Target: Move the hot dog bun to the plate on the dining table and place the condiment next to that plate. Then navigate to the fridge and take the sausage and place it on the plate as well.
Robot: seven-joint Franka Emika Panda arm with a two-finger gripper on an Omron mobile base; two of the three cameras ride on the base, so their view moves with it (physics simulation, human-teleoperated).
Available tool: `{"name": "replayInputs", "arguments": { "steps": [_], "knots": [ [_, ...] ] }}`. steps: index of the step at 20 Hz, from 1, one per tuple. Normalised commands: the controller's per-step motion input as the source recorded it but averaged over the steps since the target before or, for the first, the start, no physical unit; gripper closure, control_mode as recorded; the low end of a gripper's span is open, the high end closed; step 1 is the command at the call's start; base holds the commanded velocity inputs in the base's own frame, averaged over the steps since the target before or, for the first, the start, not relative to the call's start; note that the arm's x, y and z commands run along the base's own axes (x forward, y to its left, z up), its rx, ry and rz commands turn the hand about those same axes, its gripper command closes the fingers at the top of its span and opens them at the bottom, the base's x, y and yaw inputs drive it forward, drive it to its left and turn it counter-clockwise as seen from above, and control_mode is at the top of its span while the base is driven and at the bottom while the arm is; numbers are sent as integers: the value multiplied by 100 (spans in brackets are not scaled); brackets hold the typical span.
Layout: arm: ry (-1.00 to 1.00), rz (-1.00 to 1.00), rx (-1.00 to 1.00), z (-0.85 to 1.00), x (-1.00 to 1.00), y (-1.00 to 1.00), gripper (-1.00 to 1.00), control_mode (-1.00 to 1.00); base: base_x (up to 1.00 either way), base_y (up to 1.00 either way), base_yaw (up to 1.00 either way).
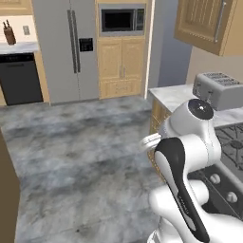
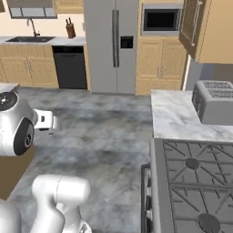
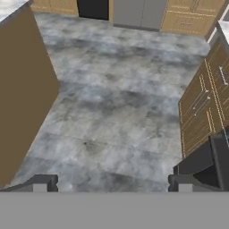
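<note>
We're mid-floor facing the fridge point(image 1: 71, 47); gripper point(image 3: 112, 183) jaws apart and empty, arm tucked for driving, likely headed to fetch the sausage.

Grey mottled floor point(image 1: 85, 142), wooden cabinets point(image 1: 121, 66), dark dishwasher point(image 2: 69, 67), marble counter point(image 2: 175, 116).

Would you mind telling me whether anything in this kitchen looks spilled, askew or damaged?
Nothing stands out. The fridge doors are shut, the toaster sits square on the counter, the knife block stands upright, and the floor shows no spill. The gripper is open and holds nothing.
</note>
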Motion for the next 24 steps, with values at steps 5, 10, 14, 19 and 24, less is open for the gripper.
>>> {"name": "replayInputs", "arguments": {
  "steps": [5,10,14,19,24],
  "knots": [
    [0,0,0,0,0,0,-100,100,100,-10,-6],
    [0,0,0,0,0,0,-100,100,100,31,-19],
    [0,0,0,0,0,0,-100,100,100,33,-19],
    [0,0,0,0,0,0,-100,100,100,47,-19],
    [0,0,0,0,0,0,-100,100,100,57,-15]
  ]
}}
